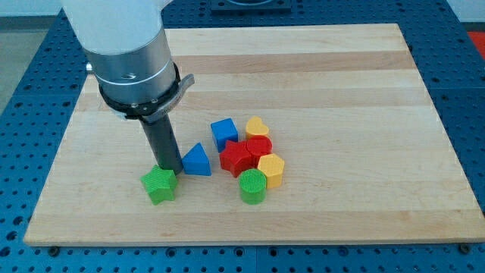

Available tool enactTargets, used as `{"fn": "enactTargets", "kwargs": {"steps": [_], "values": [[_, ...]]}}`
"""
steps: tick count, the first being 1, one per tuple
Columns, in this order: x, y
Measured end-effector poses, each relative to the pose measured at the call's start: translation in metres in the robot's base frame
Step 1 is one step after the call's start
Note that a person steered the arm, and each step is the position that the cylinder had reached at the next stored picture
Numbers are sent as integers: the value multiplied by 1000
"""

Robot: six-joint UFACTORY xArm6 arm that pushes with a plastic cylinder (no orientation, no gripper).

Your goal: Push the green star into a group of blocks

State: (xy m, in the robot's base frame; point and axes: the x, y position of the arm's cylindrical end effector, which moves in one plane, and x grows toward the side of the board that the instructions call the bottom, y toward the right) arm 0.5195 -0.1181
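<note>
The green star lies at the view's lower left of the wooden board. My tip stands just above it at its upper right edge, touching or nearly touching it, with the blue triangle right beside the tip on the view's right. Further right is a tight group: a blue cube, a yellow heart, a red circle, a red star, a yellow hexagon and a green cylinder.
The wooden board lies on a blue perforated table. The arm's wide grey body hangs over the board's upper left and hides part of it.
</note>
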Motion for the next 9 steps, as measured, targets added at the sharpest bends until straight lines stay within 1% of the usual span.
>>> {"fn": "enactTargets", "kwargs": {"steps": [1,3,4,5,6,7,9], "values": [[-15,18],[-15,18],[-23,6],[-32,-32],[4,-54],[43,-54],[43,2]]}}
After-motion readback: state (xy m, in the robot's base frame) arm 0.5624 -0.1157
